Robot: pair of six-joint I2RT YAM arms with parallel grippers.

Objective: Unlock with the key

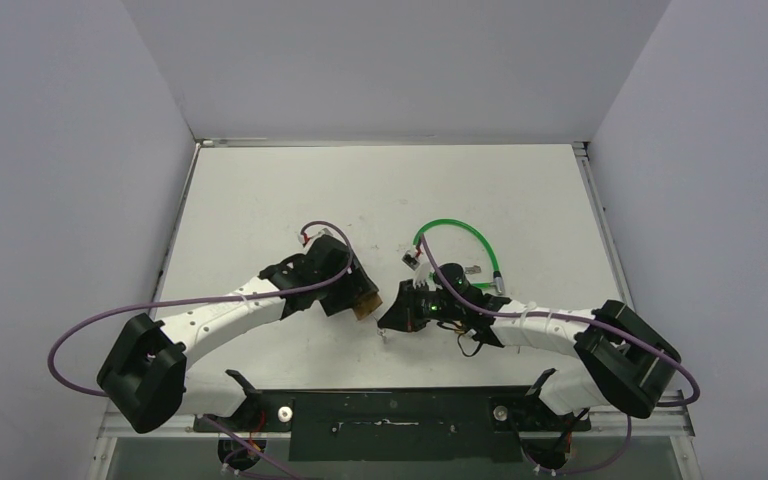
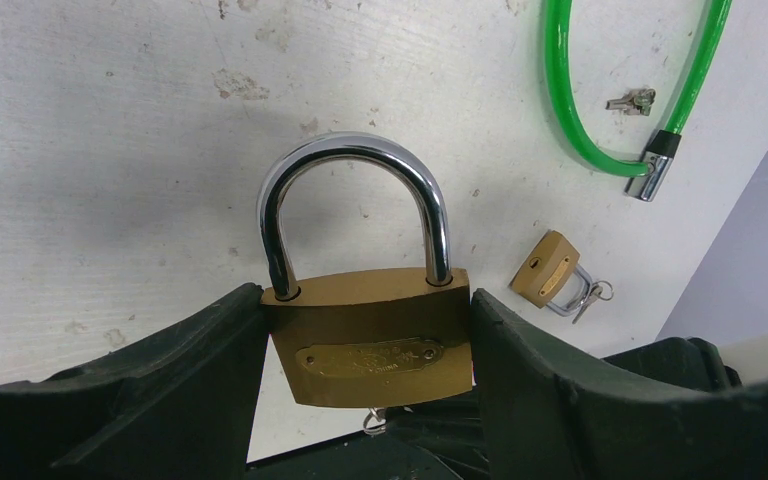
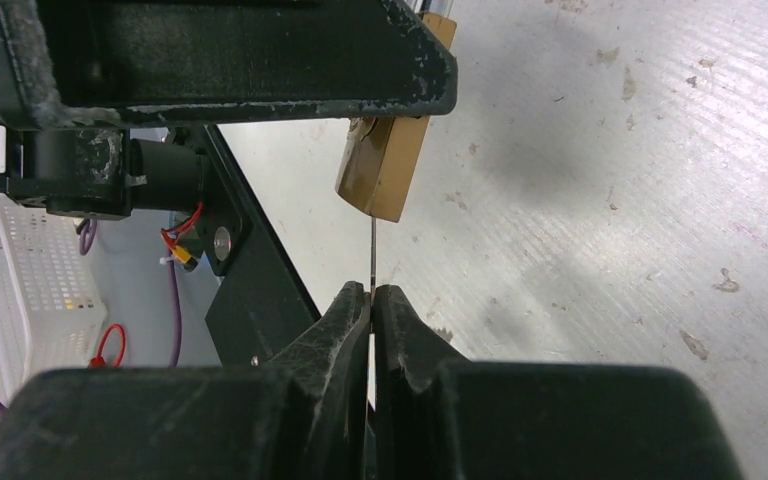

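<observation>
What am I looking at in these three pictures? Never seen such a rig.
Two robot arms bolted to a table, each ending in a two-finger gripper. One picture looks down from above; the other two come from wrist cameras. The left gripper clamps a brass padlock. The right gripper is shut on a thin key reaching the padlock's underside. On the table lie a green cable lock, a small padlock with keys, and a loose key.
</observation>
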